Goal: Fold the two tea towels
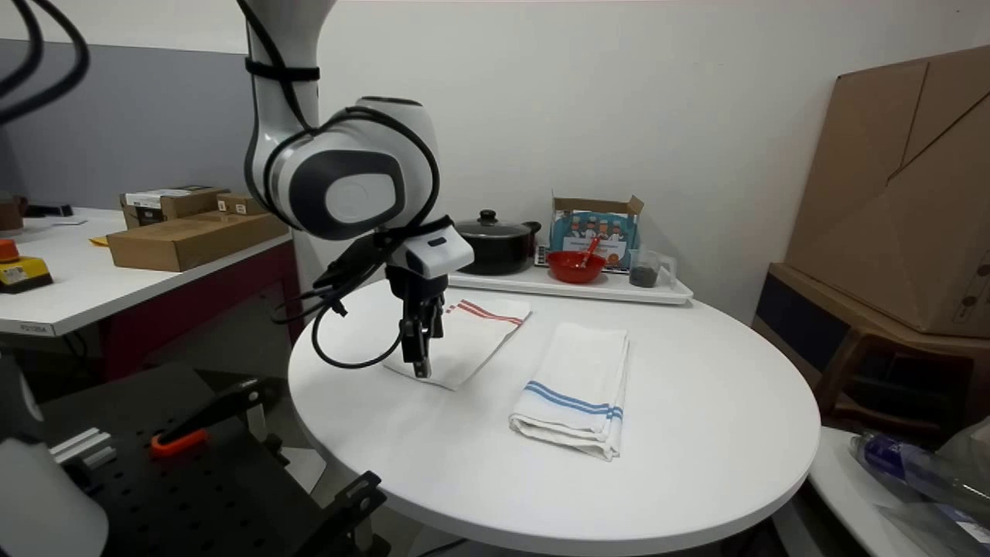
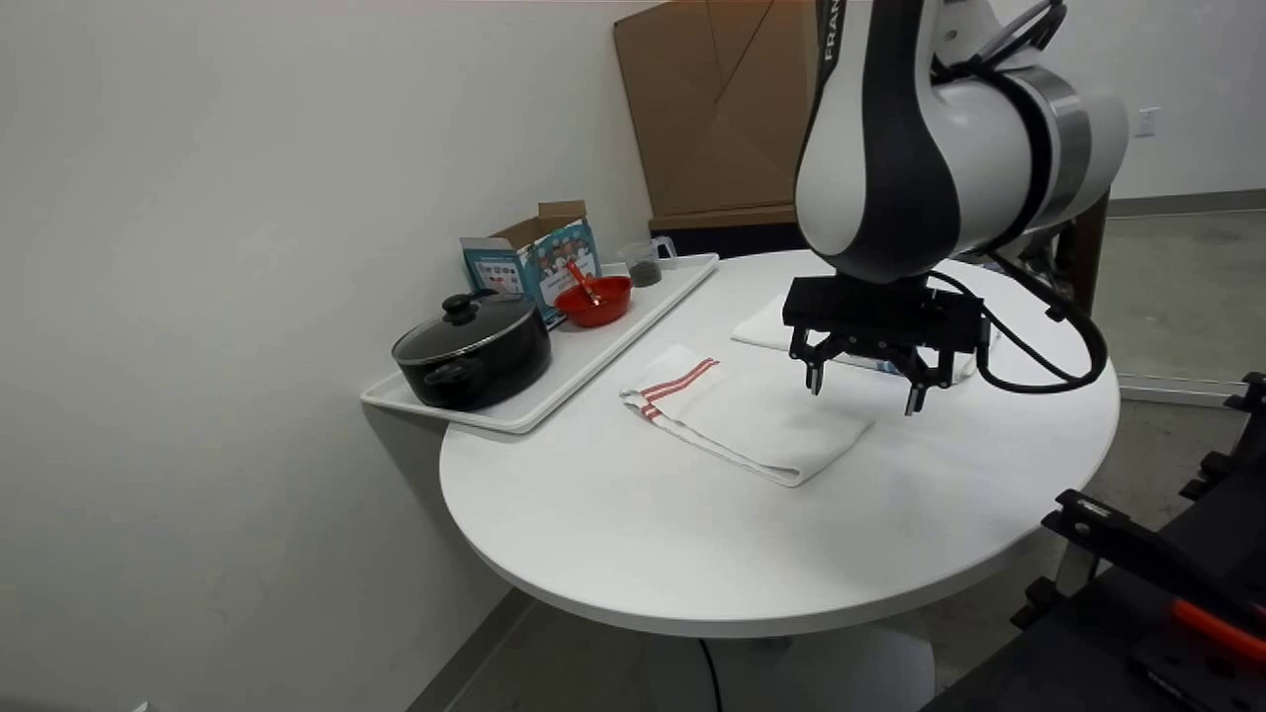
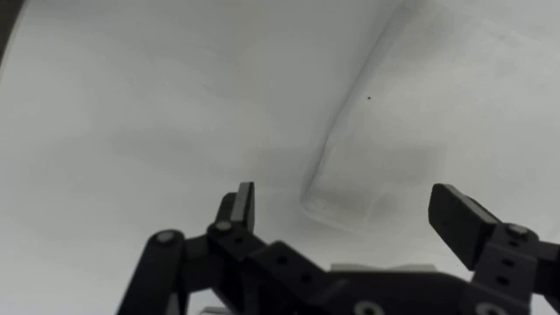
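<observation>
The red-striped tea towel (image 1: 476, 344) lies flat on the round white table, with layered edges showing in an exterior view (image 2: 757, 415). The blue-striped tea towel (image 1: 576, 387) lies beside it as a narrow layered rectangle. In an exterior view the blue-striped towel (image 2: 764, 324) is partly hidden behind the gripper. My gripper (image 2: 863, 393) is open and empty, pointing down above the table near one corner of the red-striped towel. In the wrist view a white cloth corner (image 3: 415, 113), with no stripes showing, lies below and between the open fingers (image 3: 343, 201).
A white tray (image 1: 495, 282) at the table's wall side holds a black pot (image 1: 495, 244), a red bowl (image 1: 574, 268), a printed box (image 1: 594, 232) and a clear cup (image 1: 646, 272). A large cardboard box (image 1: 901, 193) stands beyond the table. Cables hang by the wrist.
</observation>
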Controlling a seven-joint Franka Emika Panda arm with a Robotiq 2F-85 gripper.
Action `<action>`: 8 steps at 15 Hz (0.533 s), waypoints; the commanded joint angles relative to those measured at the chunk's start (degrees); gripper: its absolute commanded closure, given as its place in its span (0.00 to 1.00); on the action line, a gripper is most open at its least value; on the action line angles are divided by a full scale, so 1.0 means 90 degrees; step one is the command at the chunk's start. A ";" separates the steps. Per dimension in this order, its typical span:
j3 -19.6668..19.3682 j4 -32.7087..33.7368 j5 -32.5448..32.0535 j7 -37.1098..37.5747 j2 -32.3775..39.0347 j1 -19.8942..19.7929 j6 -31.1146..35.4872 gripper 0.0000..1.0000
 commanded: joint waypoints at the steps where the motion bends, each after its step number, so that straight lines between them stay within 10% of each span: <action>1: -0.0010 0.0434 0.0134 -0.0249 0.0491 0.0000 0.0048 0.00; 4: 0.0016 0.0599 0.0141 -0.0262 0.0669 0.0005 0.0062 0.00; 5: 0.0016 0.0635 0.0143 -0.0274 0.0711 0.0015 0.0078 0.25; 8: 0.0032 0.0689 0.0153 -0.0350 0.0785 0.0018 0.0095 0.40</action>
